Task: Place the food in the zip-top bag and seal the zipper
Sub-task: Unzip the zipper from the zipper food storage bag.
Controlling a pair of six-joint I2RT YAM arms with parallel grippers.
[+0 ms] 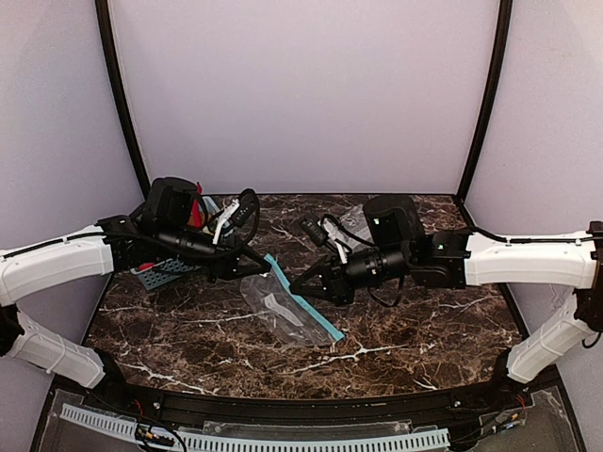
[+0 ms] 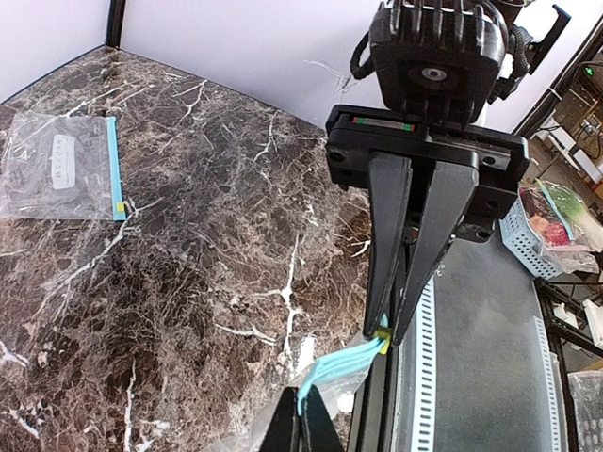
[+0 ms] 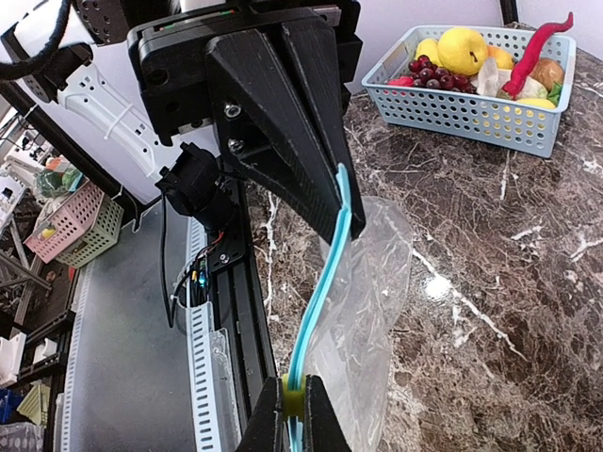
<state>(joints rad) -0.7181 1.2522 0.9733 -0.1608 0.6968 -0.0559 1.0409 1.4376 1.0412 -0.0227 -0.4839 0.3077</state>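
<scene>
The zip-top bag [image 1: 283,309] is clear with a white label and hangs just above the table between my two grippers. Nothing shows inside it. Its teal zipper [image 3: 320,292] stretches from one gripper to the other. My left gripper [image 2: 303,414] is shut on one end of the zipper. My right gripper [image 3: 293,405] is shut on the strip at its small yellow slider [image 3: 293,397]. In the top view the left gripper [image 1: 262,266] and right gripper [image 1: 301,285] stand a little apart at the bag. The food, yellow fruit [image 3: 462,47], lies in the blue basket [image 3: 471,118].
The basket also holds dark grapes [image 3: 433,71] and a red chili [image 3: 537,47], and it stands at the table's back left [image 1: 165,273] under the left arm. A second clear bag [image 2: 61,165] lies flat at the back, behind the right arm.
</scene>
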